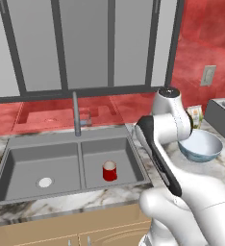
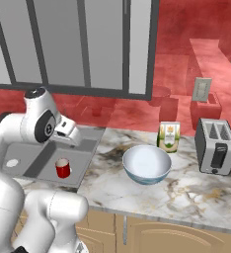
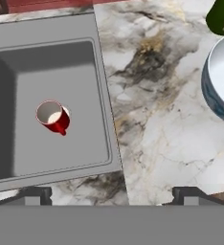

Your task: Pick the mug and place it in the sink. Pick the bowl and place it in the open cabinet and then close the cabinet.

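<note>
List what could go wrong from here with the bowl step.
1. The bowl is wide and its wall curves; the gripper, open above the counter, might slip off the rim.
2. A carton stands close behind the bowl and a toaster to its right; a wide swing might knock either.
3. The mug stands upright in the sink next to the bowl; a low pass might tip it.

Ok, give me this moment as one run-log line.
mug: upright in right sink basin | bowl: on counter, untouched | gripper: open, empty, above counter between sink and bowl | next: likely pick bowl
</note>
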You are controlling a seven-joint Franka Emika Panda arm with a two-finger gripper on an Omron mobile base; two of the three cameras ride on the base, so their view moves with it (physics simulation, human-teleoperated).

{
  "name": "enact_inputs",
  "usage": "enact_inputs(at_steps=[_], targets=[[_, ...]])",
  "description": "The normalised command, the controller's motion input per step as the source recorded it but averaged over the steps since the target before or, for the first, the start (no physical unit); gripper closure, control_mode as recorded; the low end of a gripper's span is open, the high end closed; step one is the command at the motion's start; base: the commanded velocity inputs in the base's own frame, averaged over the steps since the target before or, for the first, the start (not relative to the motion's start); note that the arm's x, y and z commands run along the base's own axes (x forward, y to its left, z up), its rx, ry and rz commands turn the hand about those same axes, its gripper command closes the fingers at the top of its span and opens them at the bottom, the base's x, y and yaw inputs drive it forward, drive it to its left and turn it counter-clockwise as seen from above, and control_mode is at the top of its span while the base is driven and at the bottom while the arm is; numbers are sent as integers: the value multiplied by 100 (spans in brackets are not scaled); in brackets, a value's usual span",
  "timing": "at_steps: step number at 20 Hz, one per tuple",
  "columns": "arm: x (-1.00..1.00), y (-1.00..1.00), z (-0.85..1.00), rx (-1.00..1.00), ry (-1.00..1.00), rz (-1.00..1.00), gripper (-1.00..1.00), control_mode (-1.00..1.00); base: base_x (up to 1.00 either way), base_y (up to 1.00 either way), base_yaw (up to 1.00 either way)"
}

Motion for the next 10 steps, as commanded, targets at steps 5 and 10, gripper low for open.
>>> enact_inputs(at_steps=[5, 10], targets=[[0, -40, 0, 0, 1, 0, -100, -100, 0, 0, 0], [0, -44, 0, 0, 3, 0, -100, -100, 0, 0, 0]])
